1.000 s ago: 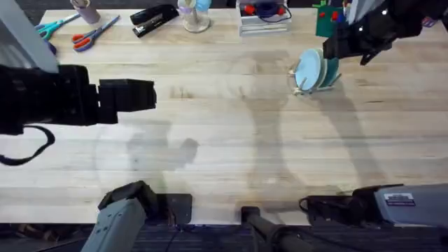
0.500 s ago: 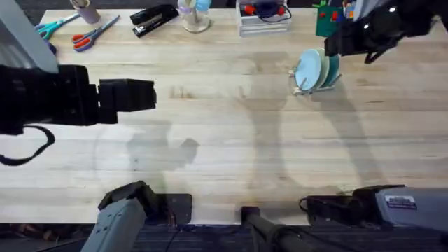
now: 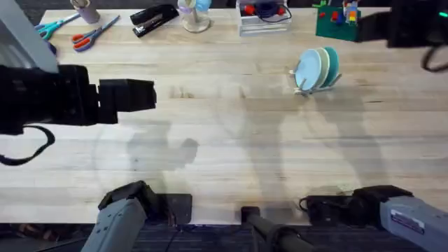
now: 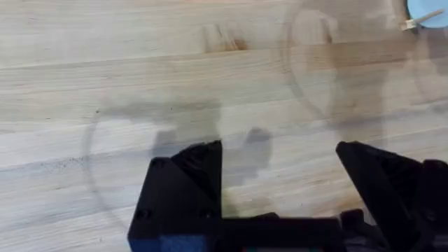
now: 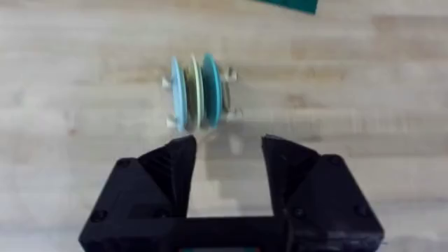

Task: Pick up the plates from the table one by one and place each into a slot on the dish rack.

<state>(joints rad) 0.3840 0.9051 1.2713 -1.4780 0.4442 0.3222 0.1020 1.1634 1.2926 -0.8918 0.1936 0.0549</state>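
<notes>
Plates [image 5: 198,89] stand slotted in the dish rack [image 3: 316,69]; both empty claws, right [image 5: 227,164] and left [image 4: 280,175], gape apart and should retreat without nudging it.

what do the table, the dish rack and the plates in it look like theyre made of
Table: pale wood planks, matte, with visible grain and seams. Dish rack: light wood dowels, unpainted by the look. Plates, standing on edge in the rack: smooth, solid-coloured, thin; probably plastic or glazed ceramic, which one I cannot tell.
</notes>
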